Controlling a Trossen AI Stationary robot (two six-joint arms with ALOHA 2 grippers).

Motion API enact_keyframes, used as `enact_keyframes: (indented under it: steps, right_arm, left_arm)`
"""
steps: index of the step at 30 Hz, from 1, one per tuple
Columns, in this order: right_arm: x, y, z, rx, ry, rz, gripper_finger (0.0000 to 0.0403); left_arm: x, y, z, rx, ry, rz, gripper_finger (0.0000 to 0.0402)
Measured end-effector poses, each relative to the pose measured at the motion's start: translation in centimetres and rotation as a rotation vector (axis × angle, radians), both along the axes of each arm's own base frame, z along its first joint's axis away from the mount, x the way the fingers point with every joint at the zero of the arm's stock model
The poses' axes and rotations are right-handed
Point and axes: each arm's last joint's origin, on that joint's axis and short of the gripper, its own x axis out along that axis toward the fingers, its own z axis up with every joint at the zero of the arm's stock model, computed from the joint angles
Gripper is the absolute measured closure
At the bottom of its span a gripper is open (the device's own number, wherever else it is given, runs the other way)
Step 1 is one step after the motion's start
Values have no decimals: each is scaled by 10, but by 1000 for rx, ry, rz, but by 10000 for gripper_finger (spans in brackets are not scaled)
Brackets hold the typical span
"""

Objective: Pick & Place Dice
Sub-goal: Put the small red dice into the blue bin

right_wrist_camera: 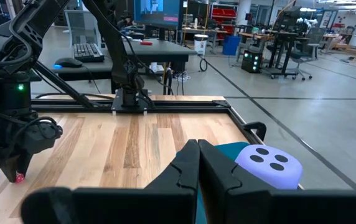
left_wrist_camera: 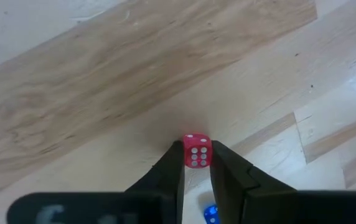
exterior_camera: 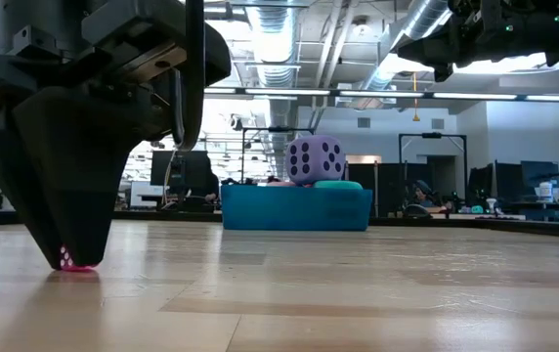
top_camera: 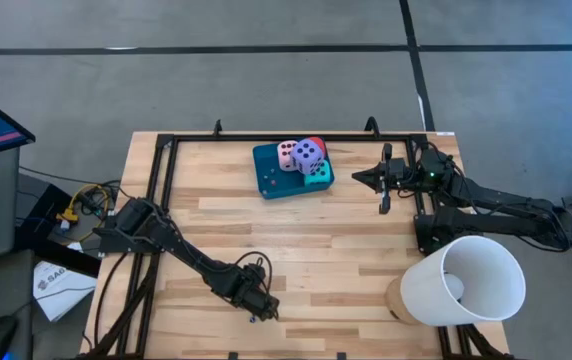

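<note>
A small red die [left_wrist_camera: 196, 151] with white pips sits on the wooden table near its front edge, and my left gripper [left_wrist_camera: 196, 163] is shut on it. A small blue die [left_wrist_camera: 210, 214] lies just beside it. Far back stands a teal tray [top_camera: 266, 185]. It holds large soft dice: a purple one [top_camera: 308, 153] on top, a pink one [top_camera: 286, 152], a red one [top_camera: 316, 142] and a turquoise one [top_camera: 318, 180]. My right gripper [top_camera: 358, 178] hovers shut to the right of the tray, well above the table. My left gripper pinches the small red die by two opposite side faces [left_wrist_camera: 185, 154] between its two fingertips. The fingers [exterior_camera: 64, 230] come steeply from above, pointing down. The die sits at their free ends with its underside [exterior_camera: 74, 266] on the table top.
A big white cup-shaped thing [top_camera: 461, 280] lies at the table's near right corner. A black frame [top_camera: 266, 138] runs along the table's far edge and sides. Bare wood lies between the tray and my left gripper.
</note>
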Motion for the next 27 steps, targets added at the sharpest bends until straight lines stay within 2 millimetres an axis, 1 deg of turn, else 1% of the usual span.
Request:
enact_keyframes:
  steps: [5, 9, 13, 20, 27]
  right_arm:
    - [0, 0, 0, 0, 0, 0, 403]
    - [0, 0, 0, 0, 0, 0, 403]
    - [0, 0, 0, 0, -1, 0, 403]
    - [0, 0, 0, 0, 0, 0, 403]
    - [0, 0, 0, 0, 0, 0, 403]
  left_arm:
    - [1, 7, 7, -3, -4, -33, 354]
    - [3, 18, 23, 8, -35, -72, 356]
    - [7, 34, 36, 47, -80, -103, 356]
    - [15, 73, 63, 203, -173, -154, 356]
    - [17, 121, 93, 410, -244, -217, 355]
